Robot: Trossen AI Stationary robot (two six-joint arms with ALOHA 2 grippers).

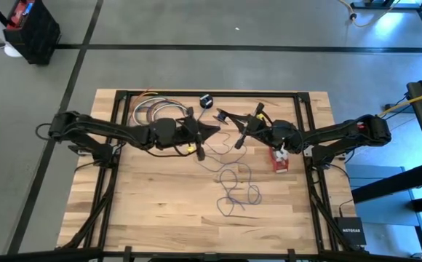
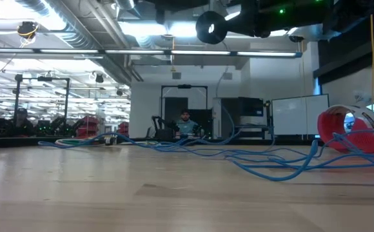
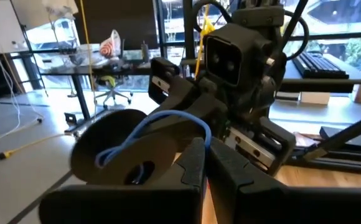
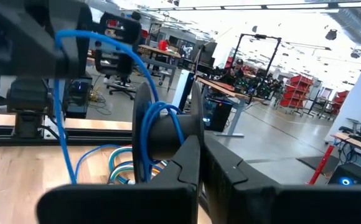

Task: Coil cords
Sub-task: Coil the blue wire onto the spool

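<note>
Gripping a black spool (image 4: 162, 134) wound with blue cord (image 1: 234, 185), right gripper (image 1: 239, 140) clenched, left gripper (image 1: 199, 151) at its 9 o'clock, clenched on that cord, red-and-white bundle (image 1: 279, 160) at 3 o'clock.

Two dark arms are seen meeting above the table (image 1: 160, 218) at upper centre. The left gripper (image 1: 200, 154) and right gripper (image 1: 238, 143) are held shut. A thin cord (image 1: 236, 191) is looped at centre; a red bundle (image 1: 279, 161) is placed just right.
</note>
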